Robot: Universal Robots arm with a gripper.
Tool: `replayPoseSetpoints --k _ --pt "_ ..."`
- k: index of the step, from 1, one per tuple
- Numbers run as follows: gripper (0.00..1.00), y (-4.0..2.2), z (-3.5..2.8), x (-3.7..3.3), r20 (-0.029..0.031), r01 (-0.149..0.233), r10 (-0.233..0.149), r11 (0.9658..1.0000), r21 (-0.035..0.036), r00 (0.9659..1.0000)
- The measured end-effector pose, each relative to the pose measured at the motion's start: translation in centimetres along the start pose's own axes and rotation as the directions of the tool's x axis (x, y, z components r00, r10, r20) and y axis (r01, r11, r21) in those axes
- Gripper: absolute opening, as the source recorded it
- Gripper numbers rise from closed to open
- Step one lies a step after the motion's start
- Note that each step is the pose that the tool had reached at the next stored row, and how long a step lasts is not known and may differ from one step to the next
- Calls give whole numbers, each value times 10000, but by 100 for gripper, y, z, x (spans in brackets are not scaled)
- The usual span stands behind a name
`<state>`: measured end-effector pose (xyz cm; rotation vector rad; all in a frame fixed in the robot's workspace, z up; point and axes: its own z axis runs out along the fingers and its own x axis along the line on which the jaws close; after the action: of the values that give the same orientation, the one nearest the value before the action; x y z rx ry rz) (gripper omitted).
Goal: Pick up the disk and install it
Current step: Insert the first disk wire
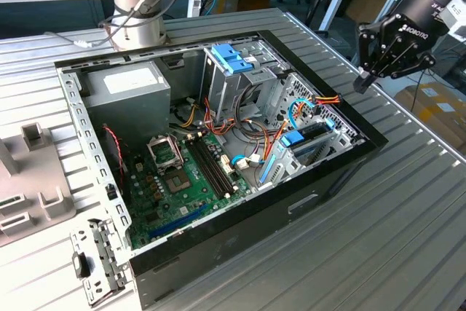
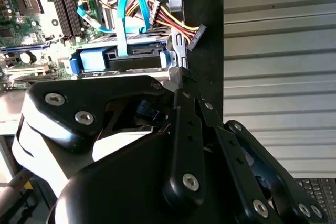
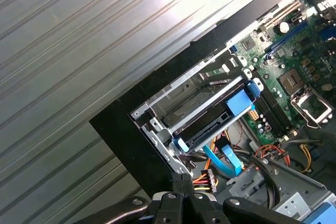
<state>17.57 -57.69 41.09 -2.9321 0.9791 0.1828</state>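
Observation:
The disk [image 1: 306, 141] lies flat in the drive cage at the corner of the open computer case [image 1: 240, 242] on the exterior view's right. It shows a dark body and blue side rails. A light-blue flat cable runs to it. Both wrist views show the disk [image 2: 123, 60] [image 3: 210, 120] edge-on in the cage. My gripper [image 1: 362, 80] hangs above the case's rim, just outside it and apart from the disk. Its fingers are shut together with nothing between them, as the gripper [image 3: 181, 181] [image 2: 185, 86] also shows in both wrist views.
Inside the case are a green motherboard [image 1: 182, 180], a grey power supply [image 1: 127, 89], a cage with a light-blue latch [image 1: 233, 60] and coloured cable bundles [image 1: 320, 100]. The arm's base [image 1: 138, 5] stands behind the case. A metal bracket [image 1: 95, 264] and a grey fixture [image 1: 29, 180] lie on the ribbed table [image 1: 378, 238].

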Motion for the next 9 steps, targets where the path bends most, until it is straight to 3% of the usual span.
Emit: replayPoseSetpoints --k 9 --pt "11 -57 88 53 -3 249 -249 9997 -36 9997"
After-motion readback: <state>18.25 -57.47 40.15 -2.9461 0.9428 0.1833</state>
